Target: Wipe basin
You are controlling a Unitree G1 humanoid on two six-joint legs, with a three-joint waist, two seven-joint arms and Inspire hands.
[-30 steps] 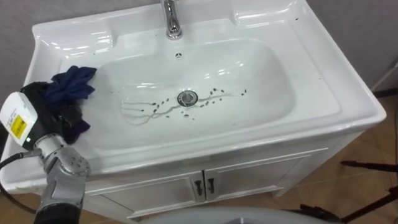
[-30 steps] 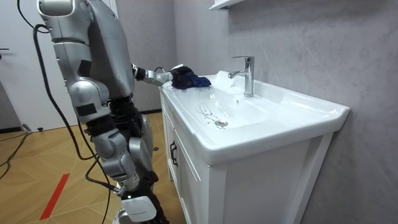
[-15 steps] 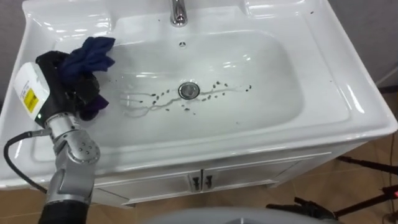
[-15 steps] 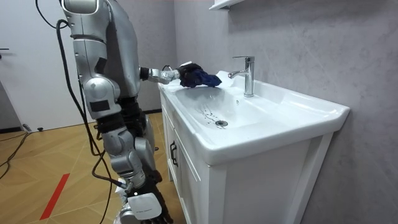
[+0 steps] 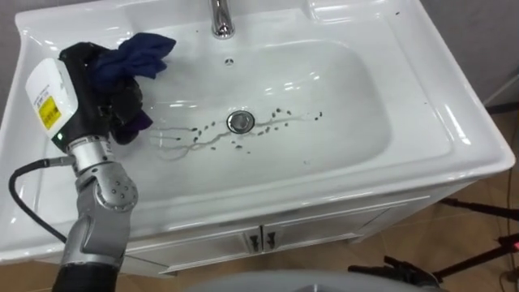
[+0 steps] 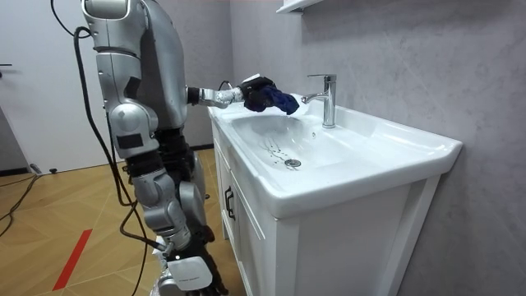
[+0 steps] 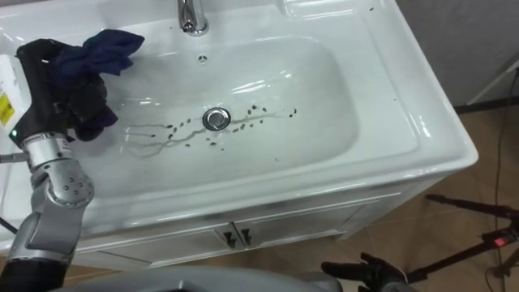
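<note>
Left hand has lifted off the basin's left rim and now hangs over the bowl's back-left, fingers curled round the dark blue cloth. Dirt specks by the drain remain, so wiping is probably about to start.

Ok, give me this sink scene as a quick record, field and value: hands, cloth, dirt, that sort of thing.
basin: white, set on a cabinet
faucet: at the back rim, centre
dirt: dark specks and streaks around the drain
cloth: dark blue, bunched
left hand: shut on the cloth, held over the basin's left end
</note>
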